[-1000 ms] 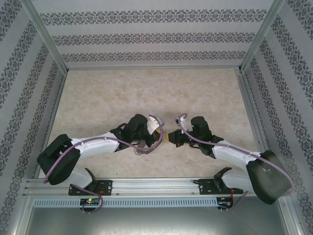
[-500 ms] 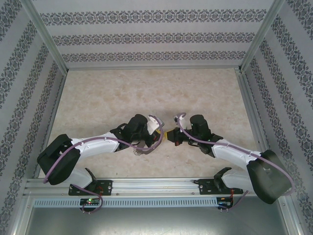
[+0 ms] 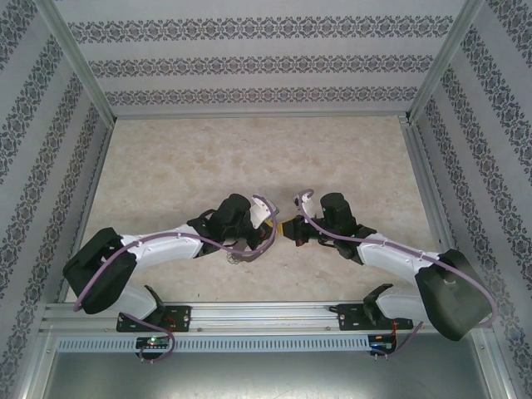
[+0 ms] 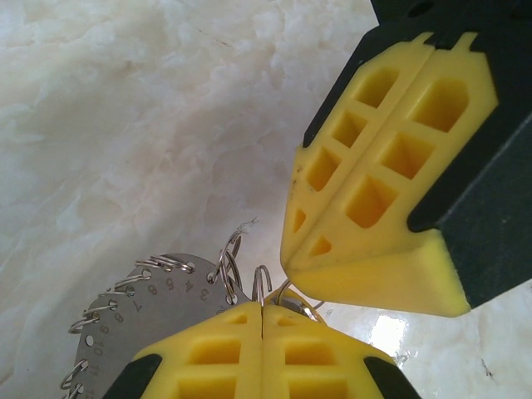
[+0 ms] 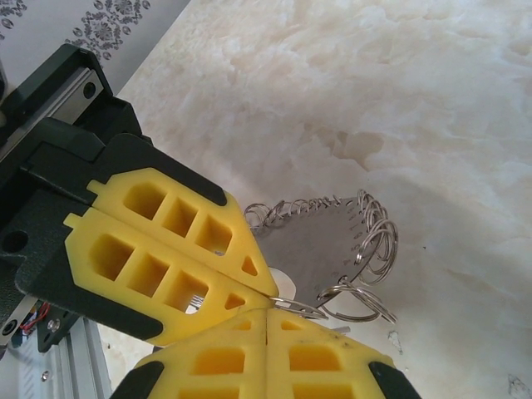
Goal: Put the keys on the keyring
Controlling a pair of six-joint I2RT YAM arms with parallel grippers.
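Observation:
The keyring [image 4: 137, 312] is a flat grey numbered metal disc fringed with small split rings [image 5: 374, 237]; it hangs just over the marbled table. My left gripper [image 4: 263, 314] is shut on one thin wire ring of the fringe, which pokes up from its tips. My right gripper [image 5: 268, 313] is also shut, tip to tip with the left one [image 3: 268, 235]. A split ring [image 5: 297, 307] lies at that junction; I cannot tell whether the right jaws pinch it.
Beige marbled tabletop [image 3: 249, 158] stretches open behind the grippers. Patterned walls enclose three sides, and the aluminium rail [image 3: 266, 314] with the arm bases runs along the near edge.
My right gripper has barely moved, staying at the left gripper's tips. The left arm and the disc have stayed put.

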